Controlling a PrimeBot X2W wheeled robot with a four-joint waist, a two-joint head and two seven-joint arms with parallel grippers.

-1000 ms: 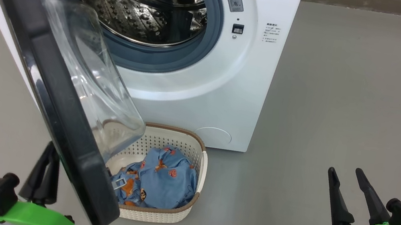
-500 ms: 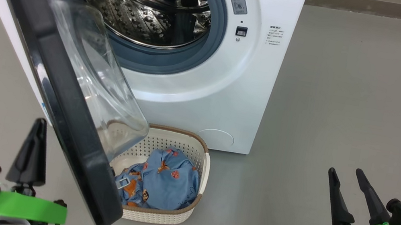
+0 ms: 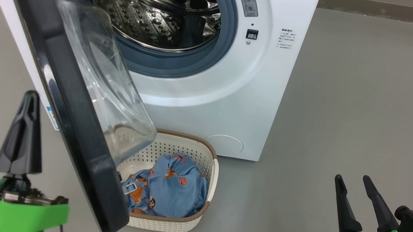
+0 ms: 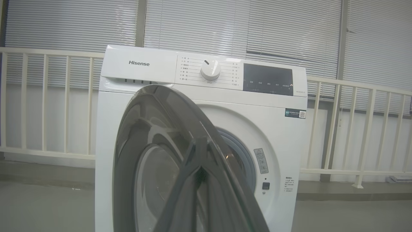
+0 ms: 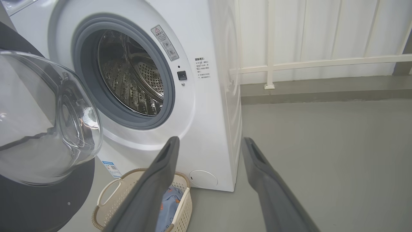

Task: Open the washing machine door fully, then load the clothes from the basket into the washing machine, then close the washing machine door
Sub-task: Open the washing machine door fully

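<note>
Black washing machine door (image 3: pixel 68 101) hung half-open over the basket (image 3: pixel 171 223), so I reckon reaching the clothes (image 3: pixel 173 190) could've bumped it. Left gripper (image 3: pixel 29 103) was pinched shut on nothing, right gripper (image 3: pixel 352 179) spread wide.

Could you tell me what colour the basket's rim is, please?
The basket rim is brown with a woven look; the head view shows it best.

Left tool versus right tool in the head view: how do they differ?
The left tool is shut, fingers pressed together pointing straight up, close beside the washing machine door. The right tool is open, fingers apart and tilted left, over the floor. Both have dark fingers on green mounts and hold nothing.
</note>
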